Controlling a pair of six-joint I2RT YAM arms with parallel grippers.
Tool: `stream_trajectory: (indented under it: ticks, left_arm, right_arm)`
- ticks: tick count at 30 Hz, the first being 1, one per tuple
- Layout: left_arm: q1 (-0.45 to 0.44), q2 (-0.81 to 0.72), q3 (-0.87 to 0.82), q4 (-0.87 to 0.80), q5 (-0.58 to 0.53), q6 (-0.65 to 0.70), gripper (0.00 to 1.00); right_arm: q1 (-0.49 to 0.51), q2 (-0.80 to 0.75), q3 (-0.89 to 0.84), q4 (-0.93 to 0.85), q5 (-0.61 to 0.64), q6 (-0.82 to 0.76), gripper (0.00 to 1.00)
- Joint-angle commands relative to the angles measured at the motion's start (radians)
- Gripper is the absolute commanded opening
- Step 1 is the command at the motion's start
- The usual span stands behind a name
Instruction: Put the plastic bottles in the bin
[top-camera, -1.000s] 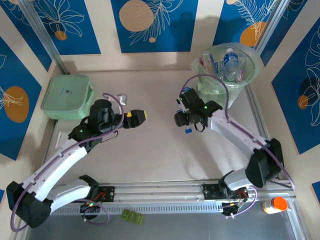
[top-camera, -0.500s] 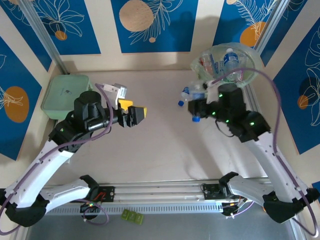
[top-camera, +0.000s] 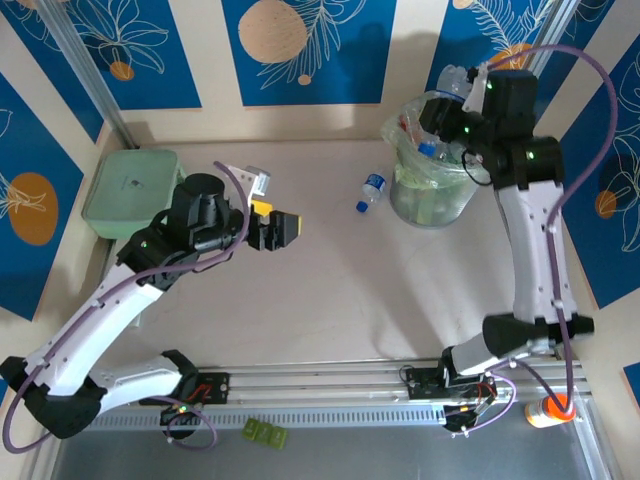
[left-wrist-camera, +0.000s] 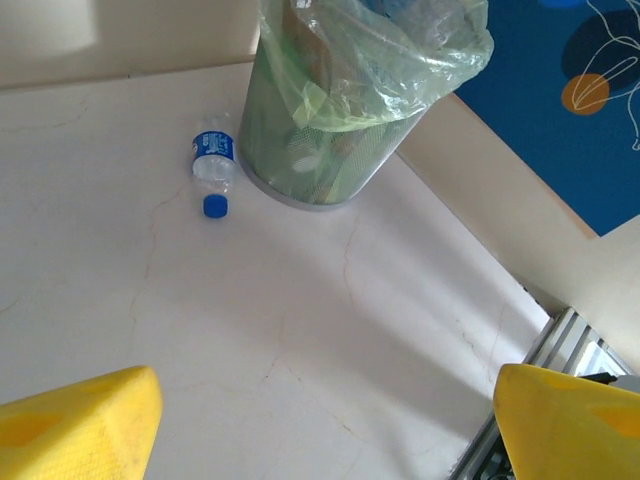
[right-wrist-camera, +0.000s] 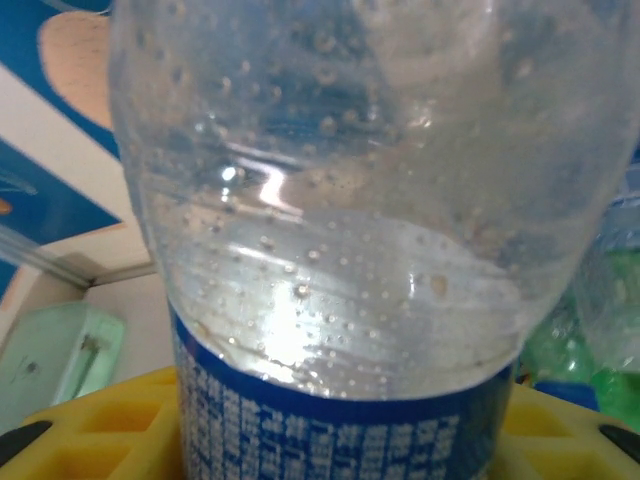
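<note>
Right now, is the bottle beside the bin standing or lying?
Lying: the bottle rests flat on the table, outside the bin.

The premises were a robotics laboratory test cell: a pale counter (top-camera: 320, 300) fenced by aluminium framing (top-camera: 85, 75), backed with blue leaf-print panels (top-camera: 305, 50), with two cabled robot arms (top-camera: 110, 310) bolted to a slotted rail (top-camera: 330, 383) at its near edge.

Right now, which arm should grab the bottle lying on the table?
Probably left. The left gripper is open, empty and pointed at the loose bottle beside the bin. The right gripper is busy holding another bottle up at the bin.
</note>
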Motion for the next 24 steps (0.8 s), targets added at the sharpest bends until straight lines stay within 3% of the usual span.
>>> stream_trajectory:
  ticks: [1,3,12,24]
  left_arm:
    - [-0.009,0.006,0.035,0.003,0.012,-0.002,0.86]
    - [-0.008,0.016,0.026,0.018,0.015,-0.009,0.86]
    - [-0.009,0.078,-0.002,0.075,0.066,-0.055,0.85]
    - [-0.009,0.07,-0.016,0.072,0.044,-0.04,0.85]
  right_arm:
    - [-0.004,0.083,0.118,-0.115,0.165,-0.094,0.49]
    - [-0.008,0.134,0.143,-0.123,0.275,-0.151,0.5]
    - [-0.016,0.269,0.177,-0.139,0.41,-0.288,0.52]
    - [-0.016,0.39,0.182,-0.142,0.37,-0.309,0.61]
